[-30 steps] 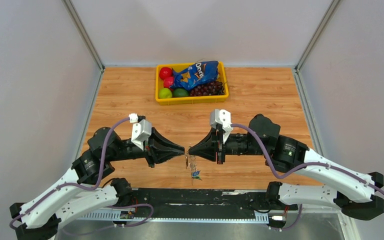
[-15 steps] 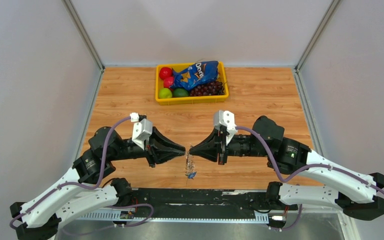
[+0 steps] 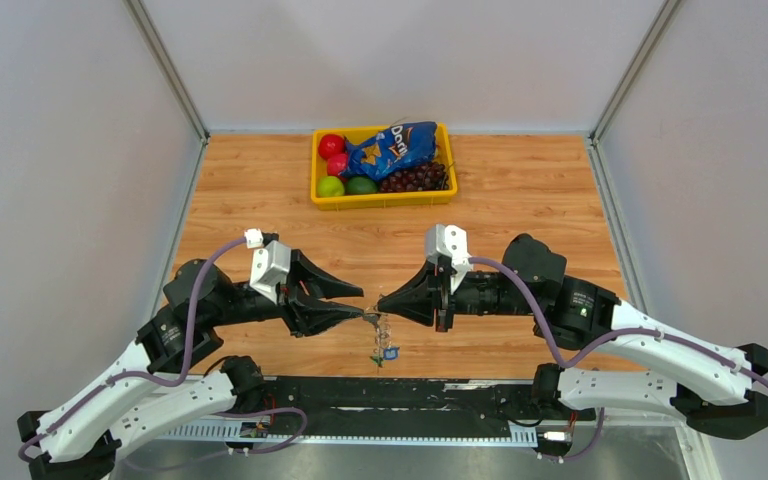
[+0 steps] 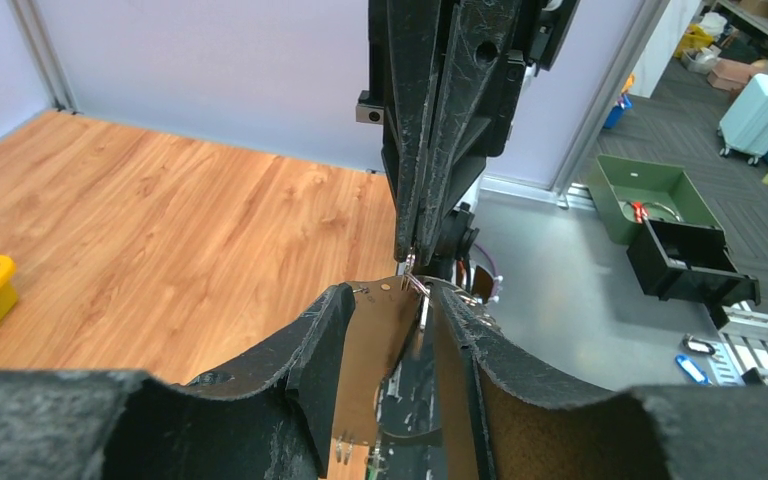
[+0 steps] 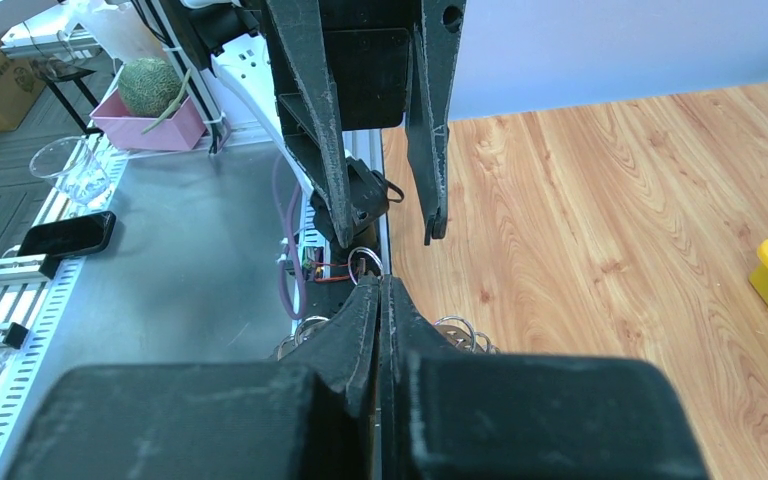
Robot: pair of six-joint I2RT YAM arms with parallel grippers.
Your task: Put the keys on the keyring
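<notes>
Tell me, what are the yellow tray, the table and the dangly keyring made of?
The yellow tray looks like plastic: bright, even colour, smooth moulded rim. The table looks like wood or wood-look laminate: brown grain in planks. The keyring seems metal: thin, silvery, glinting; too small to be sure.

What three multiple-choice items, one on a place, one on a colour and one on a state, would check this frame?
1. Where is the bin?
A. far middle of the table
B. near left corner
C. near right corner

2. What colour is the bag in it?
A. red
B. blue
C. white

3. How is the left tool?
A. shut on the bag
B. shut, empty
C. open

Answers:
1 A: it sits centred at the far edge.
2 B: the bag is plainly blue.
3 C: its jaws stand apart in the top view.
</notes>
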